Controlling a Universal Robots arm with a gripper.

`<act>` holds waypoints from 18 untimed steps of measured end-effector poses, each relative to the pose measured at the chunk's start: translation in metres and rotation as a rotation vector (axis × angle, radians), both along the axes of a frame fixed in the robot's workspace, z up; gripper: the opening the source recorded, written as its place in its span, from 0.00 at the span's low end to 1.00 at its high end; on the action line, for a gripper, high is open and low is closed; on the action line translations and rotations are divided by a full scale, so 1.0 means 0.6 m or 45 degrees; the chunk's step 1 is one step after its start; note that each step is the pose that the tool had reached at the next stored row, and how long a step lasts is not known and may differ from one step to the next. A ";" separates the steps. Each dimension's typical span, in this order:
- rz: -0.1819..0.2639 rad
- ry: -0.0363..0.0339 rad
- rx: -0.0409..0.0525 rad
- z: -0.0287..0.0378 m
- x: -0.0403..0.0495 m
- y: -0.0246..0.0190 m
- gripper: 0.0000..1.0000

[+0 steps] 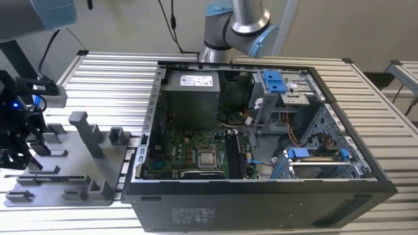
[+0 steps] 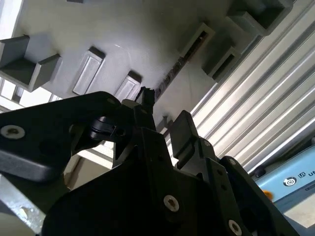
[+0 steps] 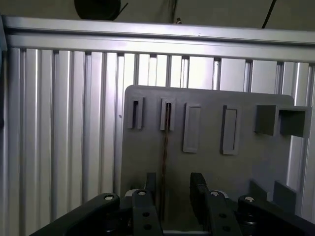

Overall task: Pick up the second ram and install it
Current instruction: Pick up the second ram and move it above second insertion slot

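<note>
The second ram (image 3: 165,147) is a thin dark stick standing on its edge in a slot of the grey holder tray (image 3: 246,167). In the second wrist view the ram (image 2: 173,73) runs away from the fingertips as a narrow dark line. My gripper (image 3: 174,189) is open and low over the tray. The ram's near end lies between the two fingers, close to one finger (image 3: 150,189) and apart from the other. In the exterior view the gripper (image 1: 16,147) hangs at the far left over the tray (image 1: 72,171).
An open computer case (image 1: 365,171) fills the middle of the slatted metal table (image 1: 111,78), its motherboard (image 1: 196,154) facing up. Upright posts (image 1: 81,129) rise from the tray beside the gripper. A second arm (image 1: 235,24) stands behind the case.
</note>
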State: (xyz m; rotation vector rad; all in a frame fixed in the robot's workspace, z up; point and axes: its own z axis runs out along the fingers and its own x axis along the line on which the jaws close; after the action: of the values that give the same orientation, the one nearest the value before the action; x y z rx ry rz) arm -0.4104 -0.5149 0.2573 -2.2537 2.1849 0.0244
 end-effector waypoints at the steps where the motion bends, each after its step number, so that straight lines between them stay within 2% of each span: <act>1: 0.000 0.0007 0.000 -0.002 0.000 0.0000 0.42; 6: 0.000 0.0009 0.000 -0.011 0.000 0.0000 0.42; 18: 0.000 0.0009 0.000 -0.040 -0.001 0.0000 0.42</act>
State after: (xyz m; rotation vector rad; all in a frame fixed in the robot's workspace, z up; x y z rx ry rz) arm -0.4109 -0.5149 0.2333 -2.2540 2.1853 0.0252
